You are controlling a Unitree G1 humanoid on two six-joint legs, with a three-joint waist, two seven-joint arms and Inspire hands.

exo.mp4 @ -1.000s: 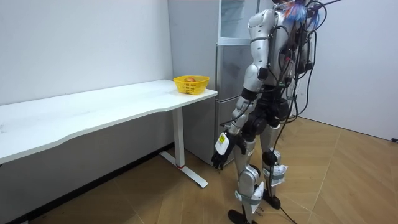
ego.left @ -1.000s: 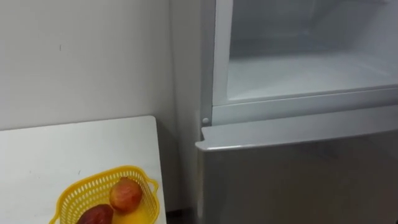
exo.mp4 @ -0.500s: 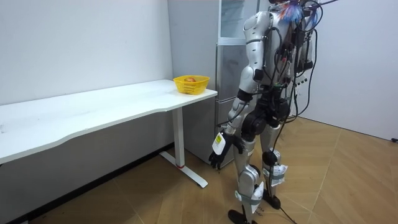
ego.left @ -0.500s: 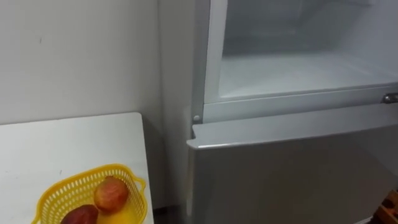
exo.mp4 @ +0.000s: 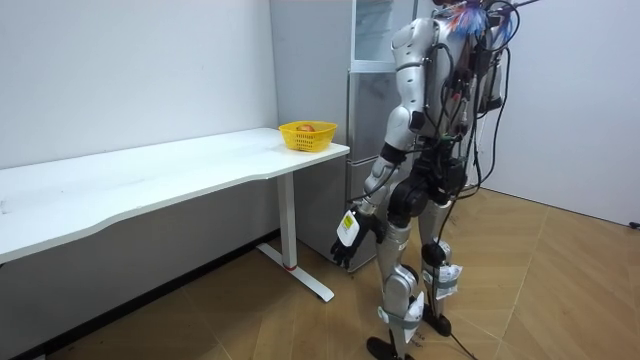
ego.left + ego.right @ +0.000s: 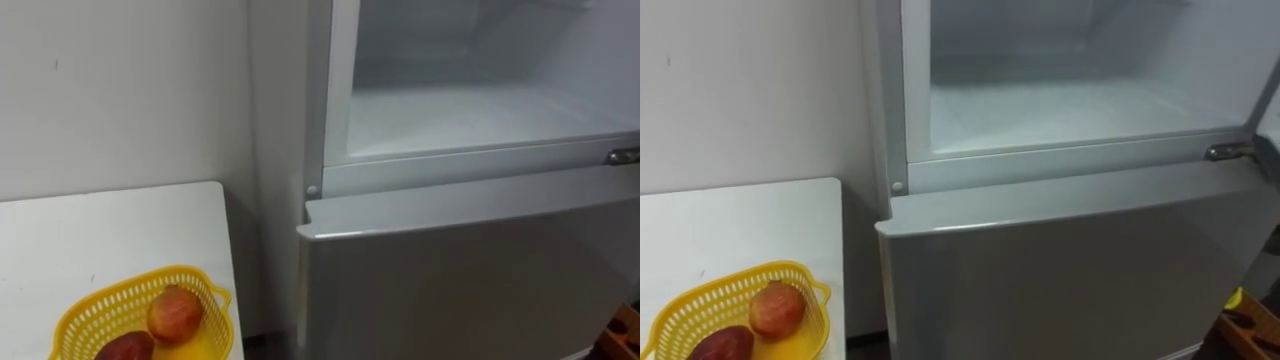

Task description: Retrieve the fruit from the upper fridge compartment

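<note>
Yellow mesh basket [image 6: 95, 318] w/ round fruit [image 6: 174, 313] on smooth white bench [image 6: 110, 230], boxy grey fridge [image 6: 450, 280]. Left hand [image 5: 347, 245] drifted benchward, its grip wide open.

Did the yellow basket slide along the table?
No. In the room view the yellow basket sits at the same table corner; only the head camera shifted.

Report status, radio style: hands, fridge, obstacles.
Left hand low by the leg. Upper fridge compartment open, nothing seen inside. Yellow basket of fruit on the table, not in the way.
</note>
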